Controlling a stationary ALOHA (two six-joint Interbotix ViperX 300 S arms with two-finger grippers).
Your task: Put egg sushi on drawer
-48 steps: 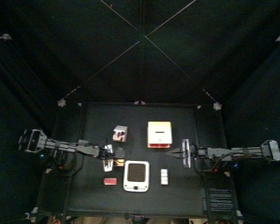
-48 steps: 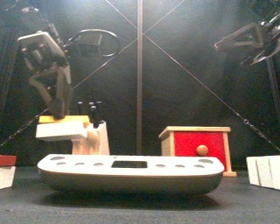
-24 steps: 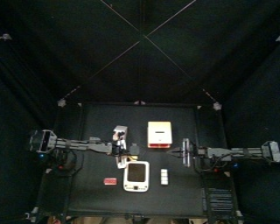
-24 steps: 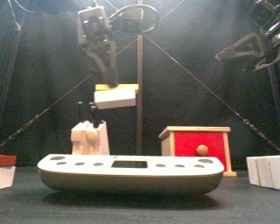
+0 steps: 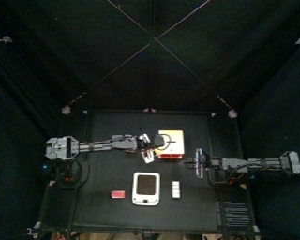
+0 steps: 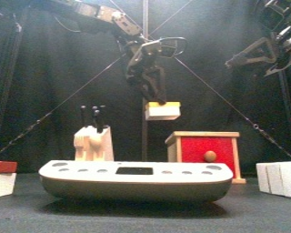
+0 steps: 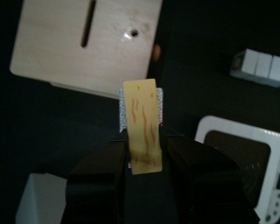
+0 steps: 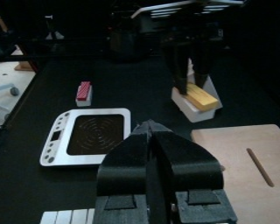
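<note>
My left gripper (image 6: 162, 96) is shut on the egg sushi (image 6: 164, 110), a small white block with a yellow top. It holds the sushi in the air just above the left edge of the drawer (image 6: 204, 156), a small box with a red front and a beige top. The top view shows the left gripper (image 5: 152, 142) at the drawer's (image 5: 174, 141) left side. The left wrist view shows the sushi (image 7: 143, 122) just off the edge of the beige drawer top (image 7: 84, 39). My right gripper (image 8: 154, 140) is shut and empty, resting right of the drawer (image 8: 241, 153).
A white toy cooktop (image 5: 145, 188) with a dark middle lies at the front. A small red piece (image 5: 117, 194) lies left of it, and small white pieces (image 5: 176, 191) lie to its right. A cream wooden stand (image 6: 94, 144) stands left of the drawer.
My left gripper has carried the egg sushi from the left side rightwards, up and over, and now holds it higher at the drawer's edge. The right arm has not moved.
</note>
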